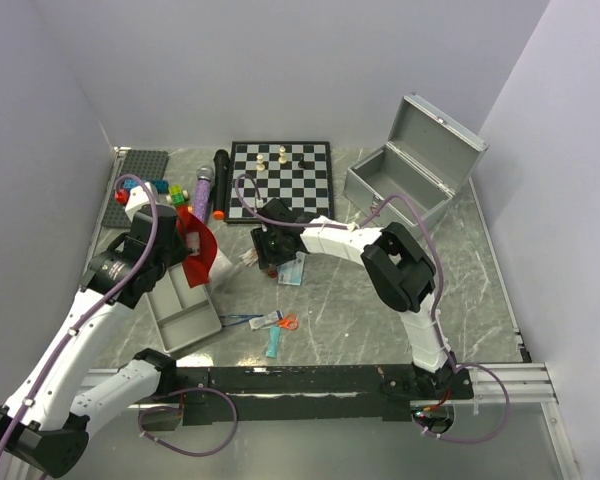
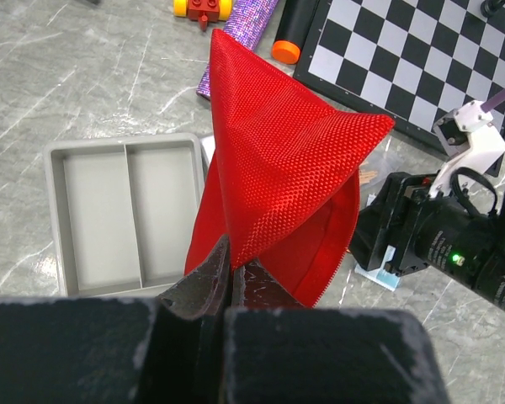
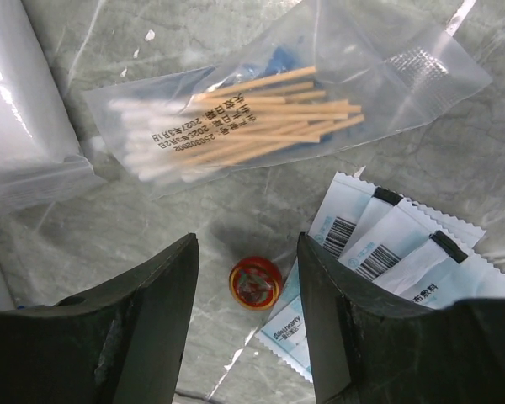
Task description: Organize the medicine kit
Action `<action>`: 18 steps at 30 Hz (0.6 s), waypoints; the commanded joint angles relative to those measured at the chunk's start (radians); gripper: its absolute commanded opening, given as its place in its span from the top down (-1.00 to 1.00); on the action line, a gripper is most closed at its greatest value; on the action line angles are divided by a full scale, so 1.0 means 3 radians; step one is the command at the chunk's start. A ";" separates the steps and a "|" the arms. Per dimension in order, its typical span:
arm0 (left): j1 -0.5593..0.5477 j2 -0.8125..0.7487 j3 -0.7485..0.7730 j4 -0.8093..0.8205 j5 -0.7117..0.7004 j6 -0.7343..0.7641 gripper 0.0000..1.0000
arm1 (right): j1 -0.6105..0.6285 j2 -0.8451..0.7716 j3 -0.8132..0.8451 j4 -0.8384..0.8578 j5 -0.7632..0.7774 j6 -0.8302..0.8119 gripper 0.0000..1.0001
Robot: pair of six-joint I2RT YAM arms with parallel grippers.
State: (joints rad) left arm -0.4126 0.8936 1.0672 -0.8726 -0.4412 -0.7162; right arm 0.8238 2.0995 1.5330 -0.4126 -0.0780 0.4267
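Toward the surface's left edge, the left gripper (image 2: pixel 230 263) is pinching a red mesh pouch (image 2: pixel 278 168) tight. Nearer the middle, the right gripper (image 3: pixel 247 246) is partly open, grasping nothing — a small red tin (image 3: pixel 255 283) is lying between its fingers.

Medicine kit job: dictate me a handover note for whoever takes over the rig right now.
Left claw: shut on the red mesh pouch, held up beside the grey divided tray.
Right claw: open, poised over the small red tin, not closed on it.
Loose on the table: bag of cotton swabs and sachets, both near the tin.
Done: nothing visibly packed; the tray's compartments look empty.
Left: put tin, swabs and sachets away.
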 commanded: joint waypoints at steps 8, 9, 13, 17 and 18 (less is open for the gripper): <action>0.0015 -0.0064 -0.0014 0.0188 0.0075 0.0035 0.99 | 0.0255 -0.0034 -0.0099 -0.0103 0.0495 -0.0175 -0.17; 0.0015 -0.0064 -0.0019 0.0188 0.0075 0.0035 0.99 | 0.0261 -0.0044 -0.0129 -0.0103 0.0521 -0.0175 -0.16; 0.0015 -0.0059 -0.0050 0.0209 0.0105 0.0030 0.99 | 0.0286 -0.0095 -0.0237 -0.0087 0.0623 -0.0190 -0.14; 0.0015 -0.0049 -0.0055 0.0219 0.0116 0.0020 0.99 | 0.0322 -0.0116 -0.0262 -0.0148 0.0766 -0.0215 -0.11; 0.0015 -0.0049 -0.0055 0.0224 0.0111 0.0020 0.99 | 0.0327 -0.0131 -0.0278 -0.0149 0.0807 -0.0210 -0.14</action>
State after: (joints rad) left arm -0.4126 0.8932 1.0489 -0.8513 -0.4160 -0.7177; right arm 0.9058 2.0850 1.4918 -0.3771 0.1017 0.3740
